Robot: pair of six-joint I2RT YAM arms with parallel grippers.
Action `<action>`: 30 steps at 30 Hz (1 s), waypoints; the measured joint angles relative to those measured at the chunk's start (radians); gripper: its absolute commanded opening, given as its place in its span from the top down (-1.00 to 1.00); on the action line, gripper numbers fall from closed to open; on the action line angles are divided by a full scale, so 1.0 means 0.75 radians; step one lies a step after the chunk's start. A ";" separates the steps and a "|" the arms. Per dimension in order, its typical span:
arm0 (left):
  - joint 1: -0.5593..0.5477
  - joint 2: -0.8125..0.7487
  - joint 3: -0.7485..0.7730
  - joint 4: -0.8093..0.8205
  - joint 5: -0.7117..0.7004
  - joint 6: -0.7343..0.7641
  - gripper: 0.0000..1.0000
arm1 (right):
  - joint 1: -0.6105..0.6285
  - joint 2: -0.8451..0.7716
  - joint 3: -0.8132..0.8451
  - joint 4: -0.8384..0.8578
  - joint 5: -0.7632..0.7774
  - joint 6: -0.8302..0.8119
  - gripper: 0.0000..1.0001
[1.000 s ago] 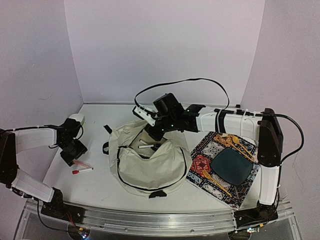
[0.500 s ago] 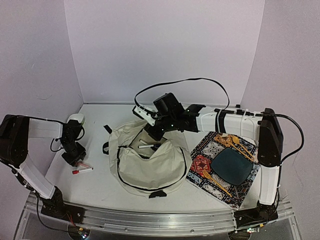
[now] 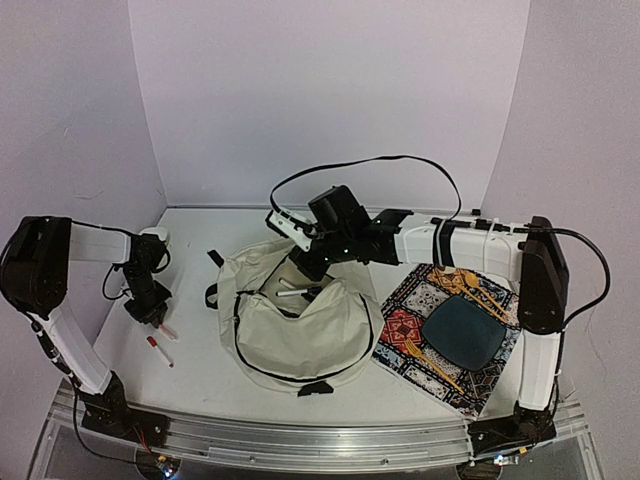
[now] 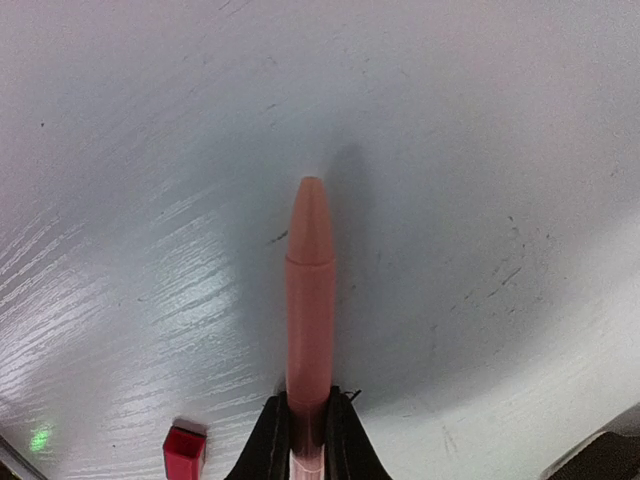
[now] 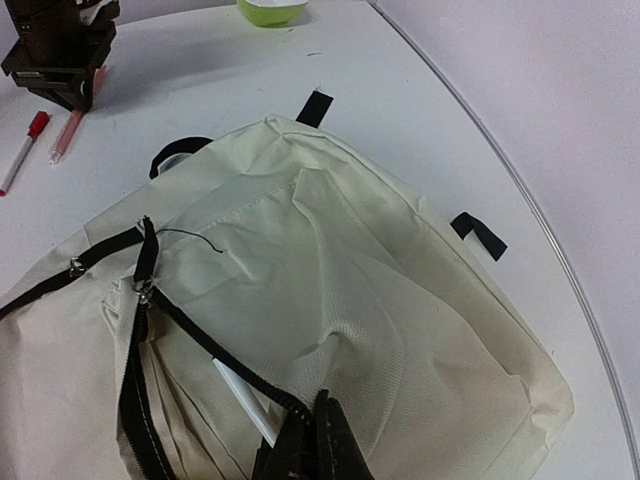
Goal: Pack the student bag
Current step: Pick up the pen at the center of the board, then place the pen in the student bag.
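The student bag (image 3: 300,335) lies flat in the middle of the table (image 3: 200,385). Its zipper is open at the top.

The right gripper (image 5: 312,445) is at the far edge of the bag. Its jaws are pressed tight together on the cloth right by the zipper. It looks like it is holding the bag's mouth open.

A white pen (image 5: 245,400) is inside the bag, just under the open zipper. So I think one thing is already packed.

The left gripper (image 4: 303,428) is well to the left of the bag, low over the table. Its jaws are narrow and squeeze a pink pen (image 4: 310,290) near its middle. The rest of the pen sticks out on both sides. I cannot tell if the pen is off the table yet.

A red-capped marker (image 3: 160,351) lies on the table left of the bag, just beside the pink pen. Nothing is holding it.

A bright patterned placemat (image 3: 400,330) lies to the right of the bag, touching it.

I think the job is partly done. The pink pen has to be carried over to the bag and dropped in. The red-capped marker seems to be left after that, and the zipper is not closed.
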 measured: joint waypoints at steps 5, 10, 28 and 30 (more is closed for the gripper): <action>0.001 0.003 0.015 0.001 0.005 0.021 1.00 | 0.000 -0.007 -0.008 0.009 0.000 0.000 0.99; 0.000 -0.049 0.014 0.052 0.011 0.044 1.00 | 0.000 -0.010 -0.008 0.009 0.000 0.000 0.99; -0.143 -0.805 -0.180 0.525 0.249 0.361 1.00 | 0.000 -0.010 -0.008 0.019 -0.001 0.001 0.99; -0.219 -0.820 -0.180 0.567 0.246 0.404 1.00 | 0.000 -0.010 -0.008 0.019 -0.001 0.001 0.99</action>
